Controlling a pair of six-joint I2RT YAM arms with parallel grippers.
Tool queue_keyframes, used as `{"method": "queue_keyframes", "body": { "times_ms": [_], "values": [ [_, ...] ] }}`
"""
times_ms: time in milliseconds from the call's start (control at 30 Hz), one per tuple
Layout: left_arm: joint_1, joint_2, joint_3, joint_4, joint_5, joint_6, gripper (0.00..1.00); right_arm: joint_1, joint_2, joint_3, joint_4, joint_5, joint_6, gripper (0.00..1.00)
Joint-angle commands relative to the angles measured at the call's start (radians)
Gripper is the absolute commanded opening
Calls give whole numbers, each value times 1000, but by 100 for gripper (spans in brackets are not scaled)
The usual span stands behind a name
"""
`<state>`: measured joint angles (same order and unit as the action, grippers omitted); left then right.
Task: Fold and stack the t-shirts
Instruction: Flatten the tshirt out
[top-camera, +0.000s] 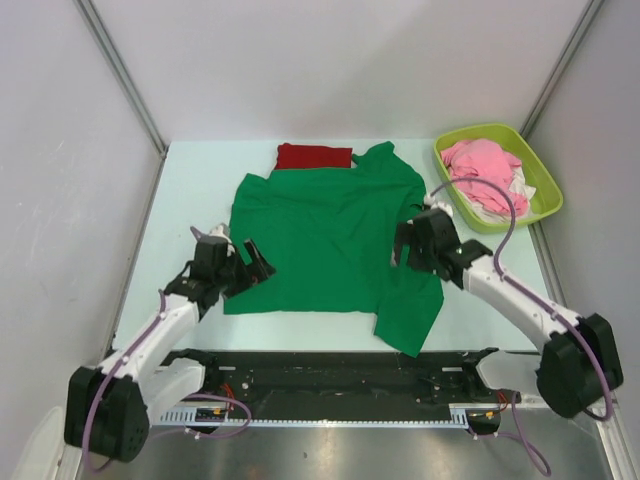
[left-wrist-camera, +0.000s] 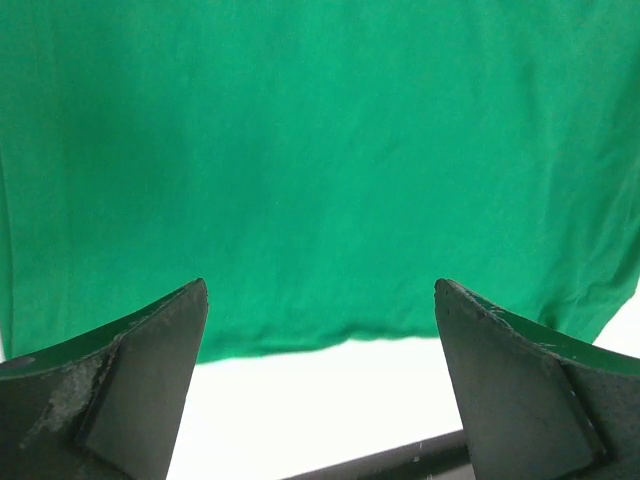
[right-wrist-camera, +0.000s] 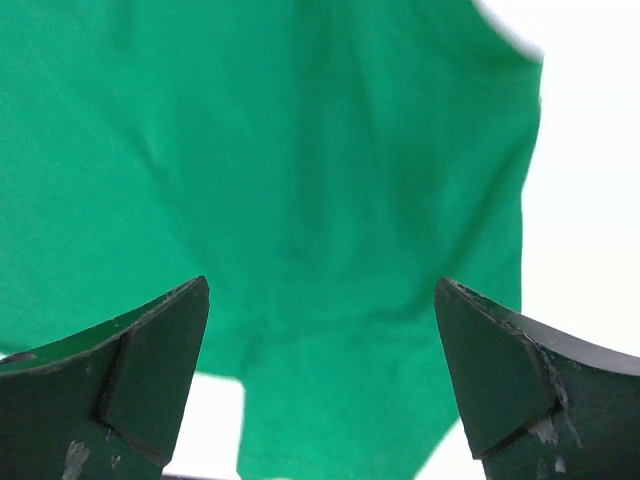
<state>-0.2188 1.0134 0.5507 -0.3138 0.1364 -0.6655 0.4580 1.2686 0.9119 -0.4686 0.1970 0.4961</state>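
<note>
Though spread mostly flat, green shirt (top-camera: 325, 235): middle of table (top-camera: 190, 200), near right corner trailing toward the arm bases.
red shirt (top-camera: 314, 156): folded, touching the green shirt's far edge.
left gripper (top-camera: 257, 262): jaws wide apart, empty, at the green shirt's near left edge.
right gripper (top-camera: 402, 248): jaws wide apart, empty, at its right edge.
bin (top-camera: 545, 170): far right, holding pink garment (top-camera: 478, 163).

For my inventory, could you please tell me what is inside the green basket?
A pink garment lies on top of a white cloth in the green basket; anything beneath them is covered.
</note>
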Motion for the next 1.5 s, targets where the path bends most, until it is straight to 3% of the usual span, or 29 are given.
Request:
{"method": "queue_keyframes", "body": {
  "times_ms": [0,233,400,533,967,1067,1333,1433,1467],
  "values": [
    [-65,-148,-95,-94,-112,-141,98,67,-216,-135,-53,47,85,100],
    [-73,-357,-153,-350,-316,-305,97,217,-362,-217,-82,90,159,100],
    [-79,-256,-107,-487,-400,-422,94,280,-364,-220,-85,124,190,100],
    [-79,-150,-83,-512,-445,-451,91,303,-379,-222,-74,128,193,100],
    [-79,29,-77,-380,-482,-457,86,311,-451,-240,-70,99,164,100],
    [-79,85,-80,-303,-472,-434,75,311,-466,-242,-70,96,159,100],
    [-77,183,-81,-245,-472,-424,61,308,-503,-252,-85,97,154,100],
    [-79,191,-92,-226,-463,-422,46,301,-511,-251,-96,90,154,99],
    [-79,186,-95,-213,-456,-421,33,301,-512,-252,-103,88,153,100]
  ]
}}
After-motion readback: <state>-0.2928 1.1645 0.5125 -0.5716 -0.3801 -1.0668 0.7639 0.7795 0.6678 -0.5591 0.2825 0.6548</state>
